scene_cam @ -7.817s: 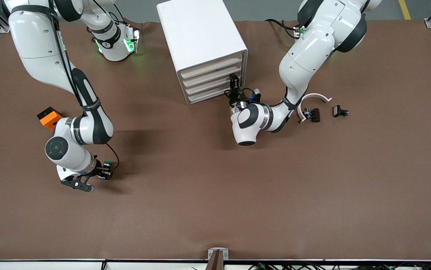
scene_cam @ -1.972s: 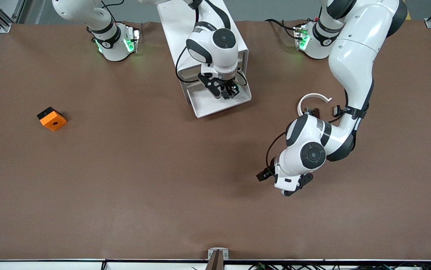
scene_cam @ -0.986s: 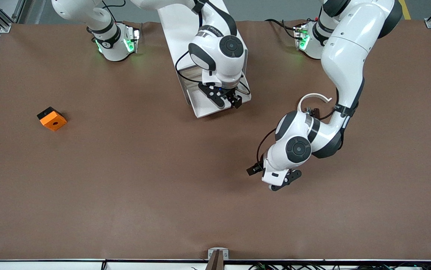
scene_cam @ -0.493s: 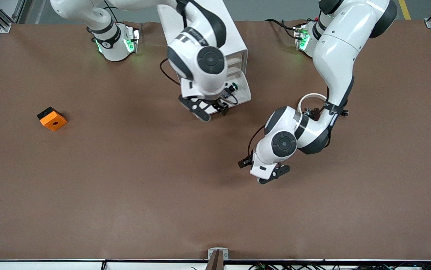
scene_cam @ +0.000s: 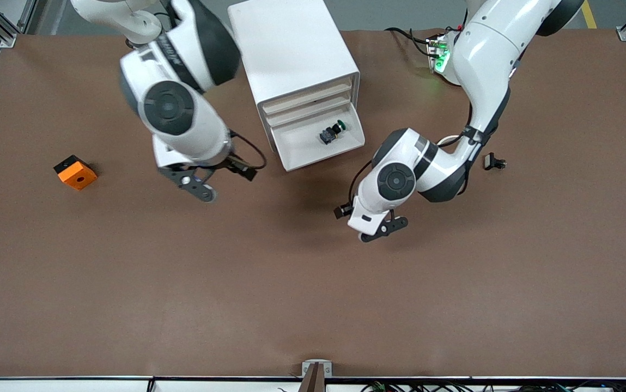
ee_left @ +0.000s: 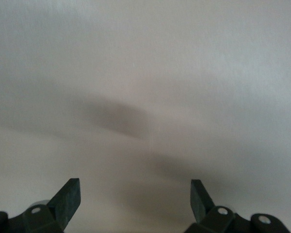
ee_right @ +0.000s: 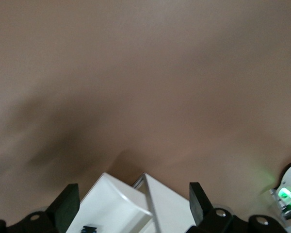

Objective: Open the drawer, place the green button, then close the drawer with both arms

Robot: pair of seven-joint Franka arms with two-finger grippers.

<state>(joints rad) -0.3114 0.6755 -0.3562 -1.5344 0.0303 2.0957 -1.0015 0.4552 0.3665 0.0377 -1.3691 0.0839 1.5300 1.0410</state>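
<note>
The button [scene_cam: 330, 132] lay on its side in the drawer [scene_cam: 296, 152], which stood pulled out of the cabinet [scene_cam: 291, 49], its open end toward the front camera. The green cap pointed toward the cabinet and the left arm's end of the table.

The right gripper [scene_cam: 195, 182] hung over bare table beside the drawer, toward the right arm's end, well clear of the button and holding nothing. Its wrist view showed the fingers [ee_right: 65, 206] spread wide, with a corner of the drawer [ee_right: 111, 206] between them lower down.

The left gripper [scene_cam: 381, 226] hung over the table nearer the front camera than the drawer, toward the left arm's end, also apart from the button. Its fingers [ee_left: 68, 196] were spread wide and empty over blank tabletop.

An orange block [scene_cam: 75, 172] sat near the right arm's end of the table. A small dark clip [scene_cam: 493, 161] lay beside the left arm.
</note>
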